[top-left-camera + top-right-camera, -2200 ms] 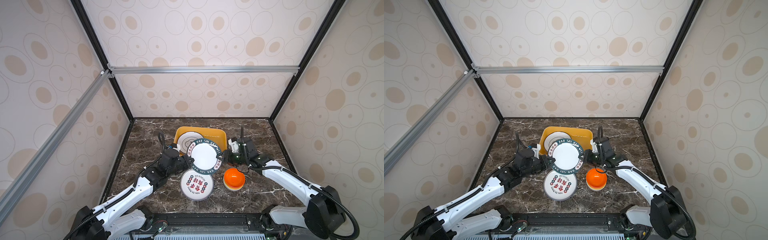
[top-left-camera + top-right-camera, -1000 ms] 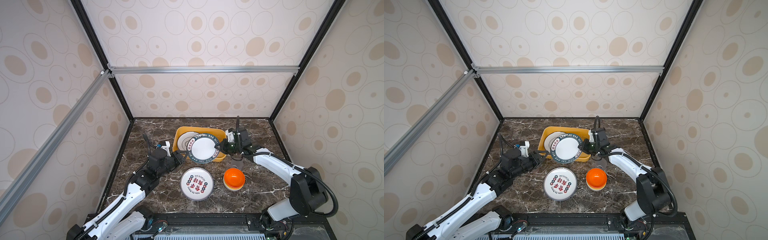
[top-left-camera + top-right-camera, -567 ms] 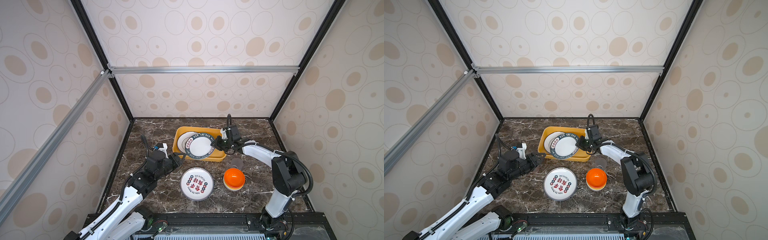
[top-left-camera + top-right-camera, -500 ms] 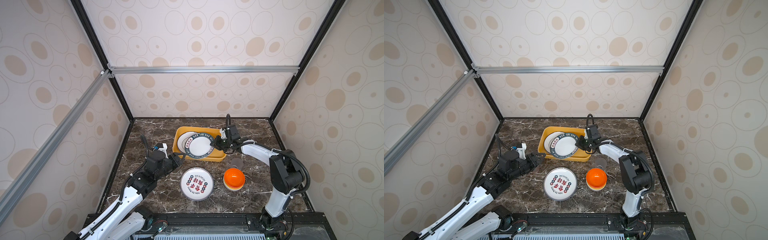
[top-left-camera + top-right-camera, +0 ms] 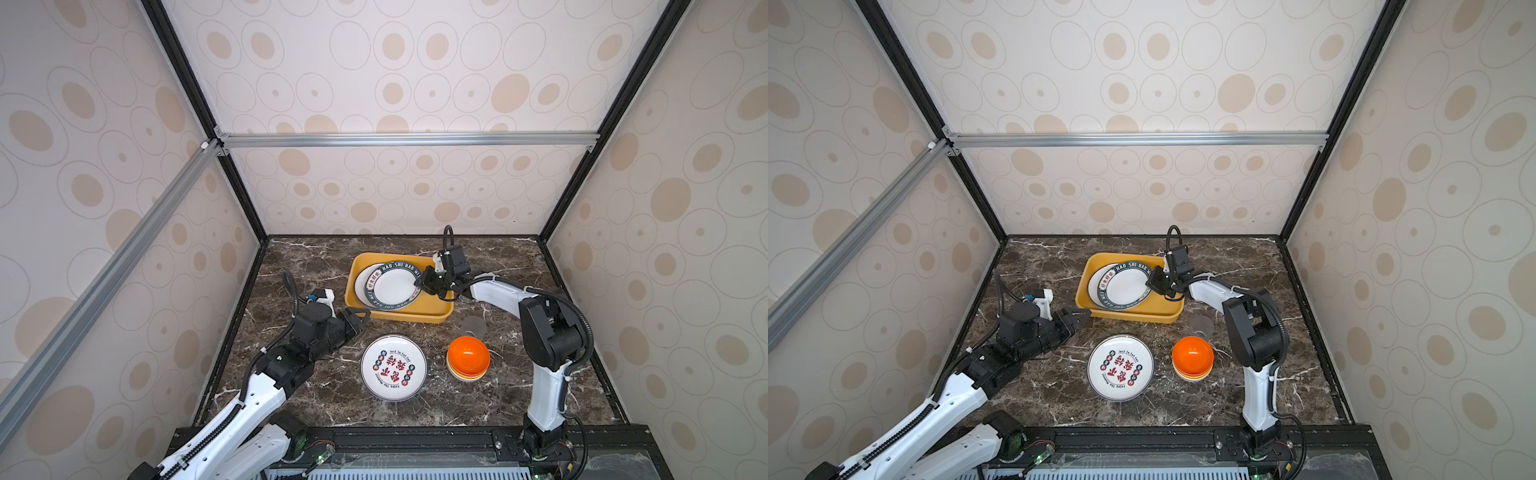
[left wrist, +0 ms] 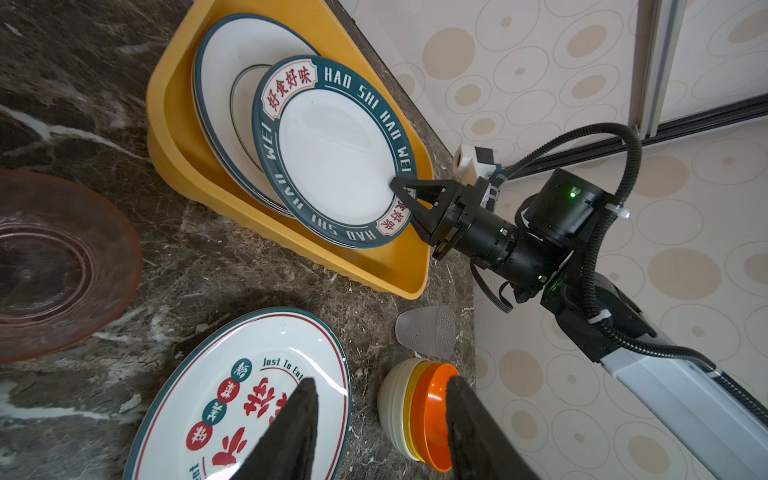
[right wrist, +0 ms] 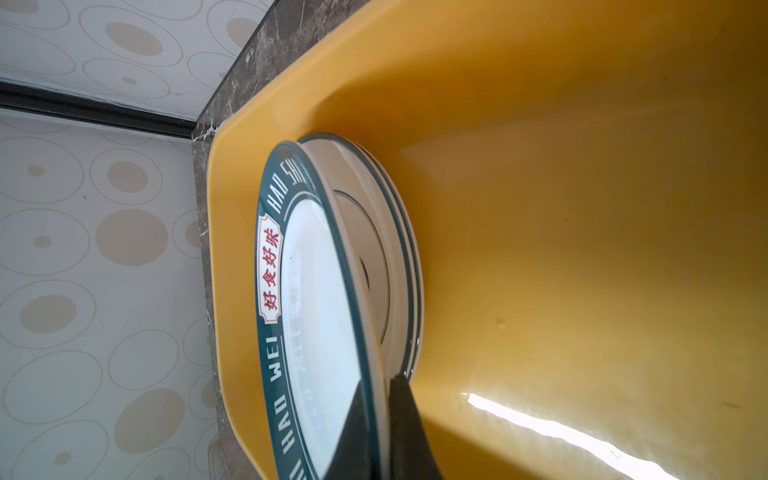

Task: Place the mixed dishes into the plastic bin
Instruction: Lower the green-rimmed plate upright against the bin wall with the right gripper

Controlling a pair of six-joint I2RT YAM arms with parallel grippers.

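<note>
Two hands: right hand [image 5: 420,283] pinches green-rim plate [image 5: 392,287] edge, plate tilted over plain plate [image 5: 362,283] inside bin [image 5: 401,318]; left hand [image 5: 358,321] spread, empty, centre-left of frame.

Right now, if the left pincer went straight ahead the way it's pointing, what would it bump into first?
Most likely the near wall of the yellow bin. The left pincer is open and empty, aimed at that wall. Its height is hard to judge, so it might pass over the rim.
</note>
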